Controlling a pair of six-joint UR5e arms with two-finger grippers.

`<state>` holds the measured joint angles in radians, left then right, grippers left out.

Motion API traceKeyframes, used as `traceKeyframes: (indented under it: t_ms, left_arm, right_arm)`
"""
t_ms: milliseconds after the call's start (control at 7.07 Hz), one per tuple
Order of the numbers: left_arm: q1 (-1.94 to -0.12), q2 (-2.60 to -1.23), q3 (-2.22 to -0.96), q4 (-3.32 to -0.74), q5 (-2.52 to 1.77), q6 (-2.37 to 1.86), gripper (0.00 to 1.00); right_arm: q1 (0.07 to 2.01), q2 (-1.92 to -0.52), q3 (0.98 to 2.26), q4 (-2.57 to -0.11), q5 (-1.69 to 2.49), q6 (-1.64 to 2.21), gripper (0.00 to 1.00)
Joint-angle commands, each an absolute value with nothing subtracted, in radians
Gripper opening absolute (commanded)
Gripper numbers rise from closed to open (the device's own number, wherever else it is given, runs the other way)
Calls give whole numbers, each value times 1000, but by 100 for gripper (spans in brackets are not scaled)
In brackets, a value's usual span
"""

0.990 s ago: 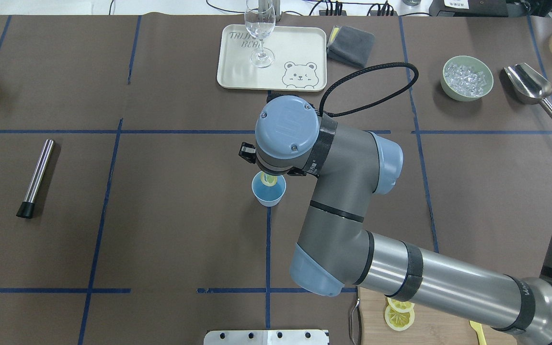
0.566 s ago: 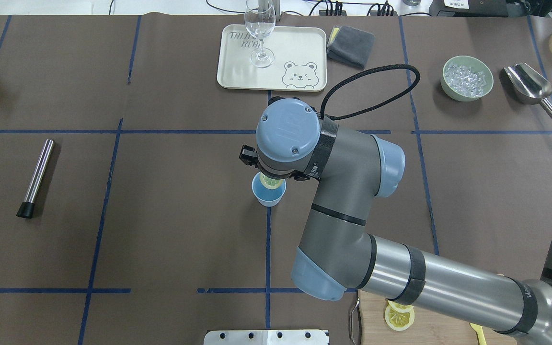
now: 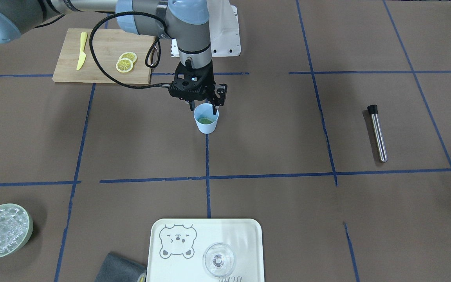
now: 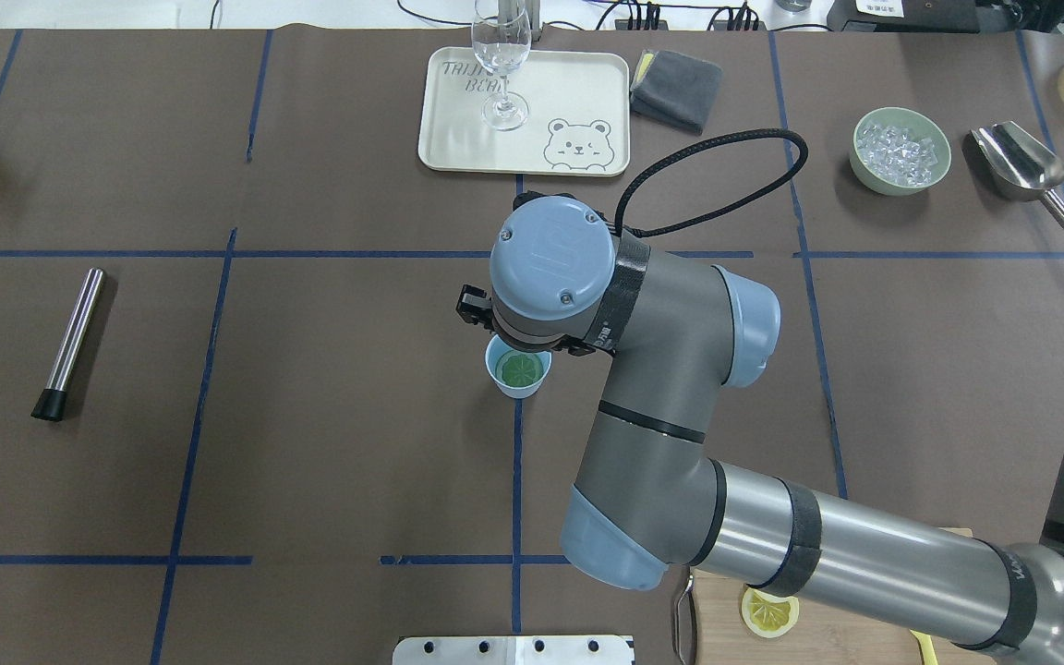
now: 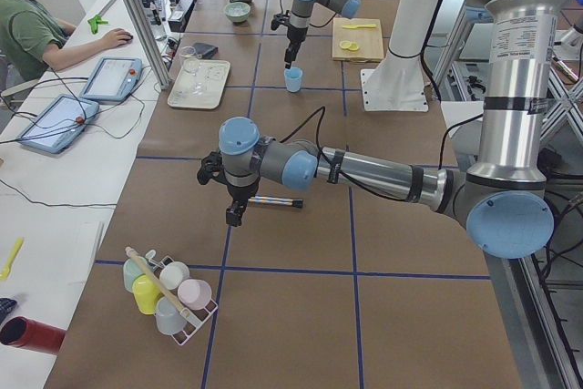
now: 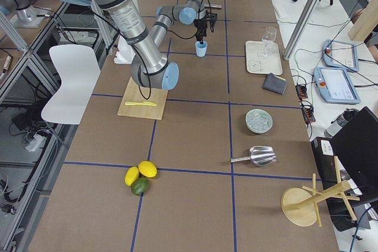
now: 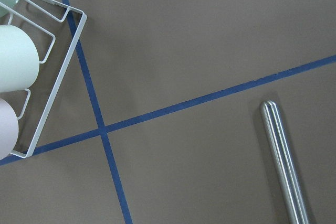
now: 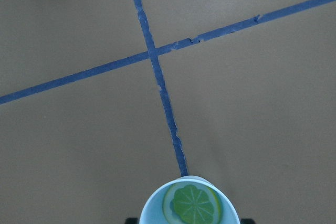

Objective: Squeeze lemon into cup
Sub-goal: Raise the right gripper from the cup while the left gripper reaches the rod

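- Since the lemon (image 8: 191,204) lies flat on the bottom of the cup (image 3: 206,126), a whole round slice well inside the rim, the placing part of the task looks done.
- The right gripper (image 3: 203,109) hangs directly over the cup, jaws apart and empty, with one fingertip to each side of the mouth. They seem to sit just above rim height, though the front view is too steep to be sure they are clear of it.
- The left gripper (image 5: 233,214) hovers well away from the cup, near a steel rod (image 3: 377,133) lying on the table. Its wrist camera shows no fingers, so I cannot tell whether its jaws are apart or together.
- Main risk: the cup is small, probably light, and nothing steadies it. If the right arm pulls away sideways before rising, a fingertip could catch the rim and tip or drag the cup, spilling slice and juice.
- Second risk: closing the jaws at this height could pinch the cup wall and carry the cup up with the arm.
- Lesser risk: a slice this intact may have given little juice, and fishing it out of so narrow a cup would be awkward. Two spare slices (image 3: 125,64) sit on the cutting board (image 3: 100,58), well apart from the cup, toward the robot's base.
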<state>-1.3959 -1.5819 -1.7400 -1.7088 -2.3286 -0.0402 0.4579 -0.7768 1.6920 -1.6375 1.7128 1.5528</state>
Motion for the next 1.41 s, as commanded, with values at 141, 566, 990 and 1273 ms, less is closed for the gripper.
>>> traceKeyframes:
  t_ms: [141, 566, 990, 1273]
  left_arm:
    - [-1393, -1632, -1733, -1703, -2329, -114, 100]
    - [-1205, -1675, -1735, -1698, -2329, -314, 100]
    - [-1088, -1678, -1631, -1732, -2329, -382, 100]
    - [-1071, -1701, -1548, -1778, -2329, -385, 100]
  right_arm:
    - [478, -884, 1858, -1730, 1729, 1449, 100]
    - [665, -1013, 1954, -1786, 1851, 1142, 100]
    - [838, -1130, 1956, -1731, 1948, 888, 100]
    - [957, -1219, 1954, -1637, 2072, 781, 100]
